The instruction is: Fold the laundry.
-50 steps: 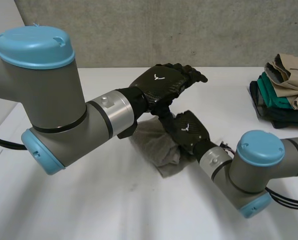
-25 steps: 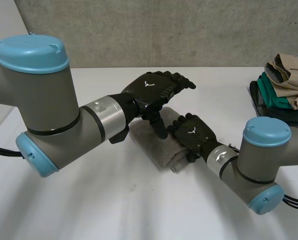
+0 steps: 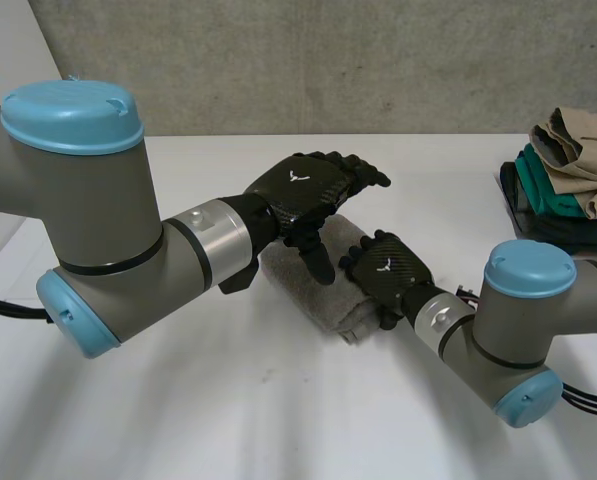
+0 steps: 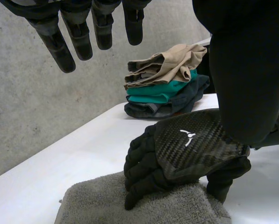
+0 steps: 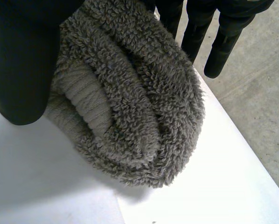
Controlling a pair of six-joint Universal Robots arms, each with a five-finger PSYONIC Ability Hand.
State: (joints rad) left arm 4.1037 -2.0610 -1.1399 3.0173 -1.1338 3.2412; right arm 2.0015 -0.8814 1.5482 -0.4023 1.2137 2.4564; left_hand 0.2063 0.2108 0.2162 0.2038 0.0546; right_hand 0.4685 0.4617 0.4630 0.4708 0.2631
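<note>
Grey towel [image 3: 303, 290]: folded into a thick, fluffy bundle, lying on the white bench [image 3: 178, 420] about mid-way between the two arms. In the right wrist view its layered end [image 5: 130, 93] faces out.
Right hand [image 3: 388, 270]: resting on the towel's right end. From the left wrist view its fingers [image 4: 141, 168] curl down over the top of the pile and its thumb is tucked against the side, but the cloth lies loose between them.
Left hand [image 3: 303, 190]: hovering above the towel's far side, its fingers [image 4: 60, 42] straight and spread and its thumb pointing down towards the cloth. I cannot tell whether the thumb touches it.
Pile of folded clothes [image 3: 568, 180]: tan on top, then teal over dark pieces, at the bench's far right edge, well apart from the towel.
Behind: a bare concrete wall [image 3: 328, 60].
</note>
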